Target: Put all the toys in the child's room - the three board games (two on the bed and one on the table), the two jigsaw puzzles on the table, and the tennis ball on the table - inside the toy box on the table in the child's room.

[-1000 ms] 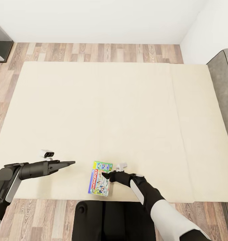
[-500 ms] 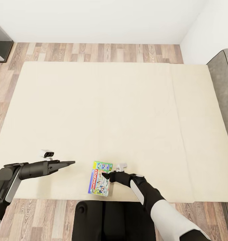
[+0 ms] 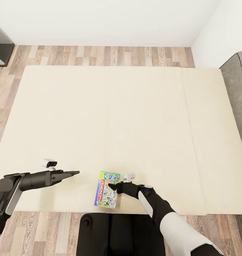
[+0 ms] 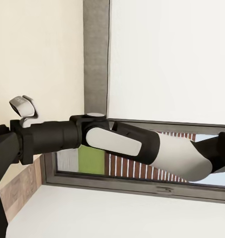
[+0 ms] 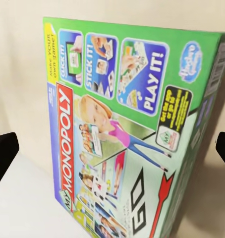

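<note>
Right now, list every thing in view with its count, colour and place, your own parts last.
Monopoly board game: one, green-white with red banner, flat on the bed's near edge.
Bed: one, beige mattress.
Headboard: one, grey, at the bed's right end.
Floor: wood planks, beyond and beside the bed.
Window: one, dark-framed, in the left wrist view.
Left gripper: black, over the bed, left of the game.
Right gripper: black, open, fingers either side of the game.
</note>
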You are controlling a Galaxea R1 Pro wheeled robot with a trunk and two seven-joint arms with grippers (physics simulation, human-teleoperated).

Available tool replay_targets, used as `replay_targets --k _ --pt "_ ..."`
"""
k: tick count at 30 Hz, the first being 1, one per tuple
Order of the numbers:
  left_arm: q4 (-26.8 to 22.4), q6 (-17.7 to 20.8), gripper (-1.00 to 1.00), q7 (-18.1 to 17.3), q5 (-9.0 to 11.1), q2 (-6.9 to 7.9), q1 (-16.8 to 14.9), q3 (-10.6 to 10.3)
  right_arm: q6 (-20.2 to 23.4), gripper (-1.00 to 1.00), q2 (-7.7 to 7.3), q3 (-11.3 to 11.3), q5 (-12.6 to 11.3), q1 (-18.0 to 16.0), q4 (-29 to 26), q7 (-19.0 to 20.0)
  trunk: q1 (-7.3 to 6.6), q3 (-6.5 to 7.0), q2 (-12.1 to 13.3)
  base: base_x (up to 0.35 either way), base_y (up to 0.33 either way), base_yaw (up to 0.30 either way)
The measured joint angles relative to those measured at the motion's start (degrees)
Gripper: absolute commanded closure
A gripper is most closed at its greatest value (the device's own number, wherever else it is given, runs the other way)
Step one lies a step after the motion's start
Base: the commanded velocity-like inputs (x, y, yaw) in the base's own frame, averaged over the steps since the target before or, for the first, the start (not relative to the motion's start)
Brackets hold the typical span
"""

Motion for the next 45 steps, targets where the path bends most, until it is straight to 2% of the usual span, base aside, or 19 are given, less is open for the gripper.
replay_targets --k 20,45 --pt "0.0 0.0 -1.0 0.0 0.02 0.61 0.03 -0.05 0.01 -1.0 0.0 -0.03 0.0 -0.05 0.0 0.0 0.0 0.0 0.0 0.0 0.078 0.0" --pt "0.0 -0.04 -1.0 0.0 0.03 0.69 0.03 -0.05 1.35 -1.0 0.0 -0.15 -0.04 -0.06 1.23 -0.02 0.0 0.0 0.0 0.0 0.005 0.0"
